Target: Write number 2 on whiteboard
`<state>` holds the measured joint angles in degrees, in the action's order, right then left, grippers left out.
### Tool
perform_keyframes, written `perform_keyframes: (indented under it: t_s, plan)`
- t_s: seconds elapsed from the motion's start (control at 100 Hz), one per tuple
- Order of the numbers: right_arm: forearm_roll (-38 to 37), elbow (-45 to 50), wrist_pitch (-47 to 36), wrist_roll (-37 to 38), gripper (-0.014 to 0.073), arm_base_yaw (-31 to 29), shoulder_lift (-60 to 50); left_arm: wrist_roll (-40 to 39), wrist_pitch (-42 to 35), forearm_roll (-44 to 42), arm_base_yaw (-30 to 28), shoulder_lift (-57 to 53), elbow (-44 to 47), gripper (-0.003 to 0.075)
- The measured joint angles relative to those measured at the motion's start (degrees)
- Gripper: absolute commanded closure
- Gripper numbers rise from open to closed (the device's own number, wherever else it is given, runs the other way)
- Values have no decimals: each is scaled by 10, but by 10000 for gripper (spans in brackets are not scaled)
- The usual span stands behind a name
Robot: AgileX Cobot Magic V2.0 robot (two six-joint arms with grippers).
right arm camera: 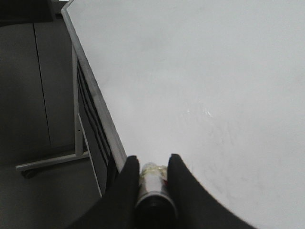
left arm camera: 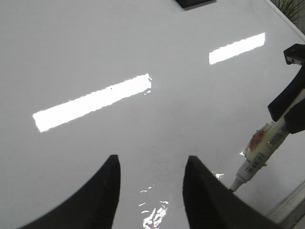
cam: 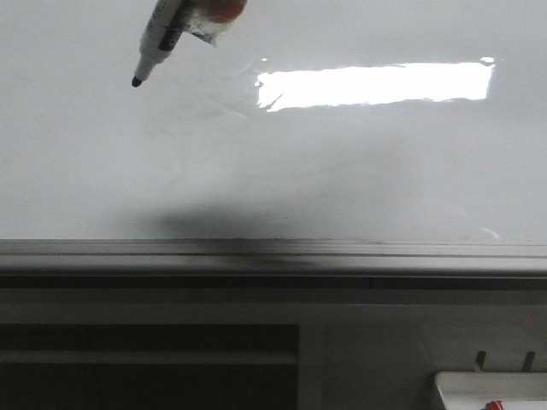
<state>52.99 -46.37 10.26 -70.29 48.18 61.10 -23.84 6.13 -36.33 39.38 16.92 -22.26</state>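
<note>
Whiteboard (cam: pixel 282 162) glossy, unmarked under marker (cam: pixel 158 38), tip just off surface. Marker clamped between right gripper (right arm camera: pixel 151 183) fingers, cap end toward wrist. Grey edge rail (cam: pixel 273 254) below tip. Left gripper (left arm camera: pixel 151 191) spread, holding nothing, beside marker over board.

The marker (cam: pixel 161 38) is cut off at the front view's top edge; the white tray (cam: pixel 491 389) with its red item (cam: pixel 493 405) is clipped at the bottom corner.

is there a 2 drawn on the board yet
No, the whiteboard shows only glare and faint smudges; the marker tip hangs beside bare surface.
</note>
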Motion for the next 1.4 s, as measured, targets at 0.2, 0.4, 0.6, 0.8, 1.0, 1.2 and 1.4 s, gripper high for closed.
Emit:
perform_keyframes:
  t_s: [0.2,0.4,0.6,0.8,1.0,1.2,1.4]
  plan:
    - [-5,0,-11,1,664,2,0,0,1,0,0,0,0,441]
    - [-239,46,-145,228,665,45,-12,0,2,0,0,0,0,441]
    - [-403,129,-259,451,664,52,-23,0,2,0,0,0,0,441]
    - [-412,140,-242,476,664,46,-31,0,2,0,0,0,0,441]
    - [-403,122,-206,480,664,27,-35,0,2,0,0,0,0,441]
    - [-398,106,-203,480,664,5,-35,0,2,0,0,0,0,441]
    - [-397,68,-194,480,664,-21,-10,0,2,0,0,0,0,441]
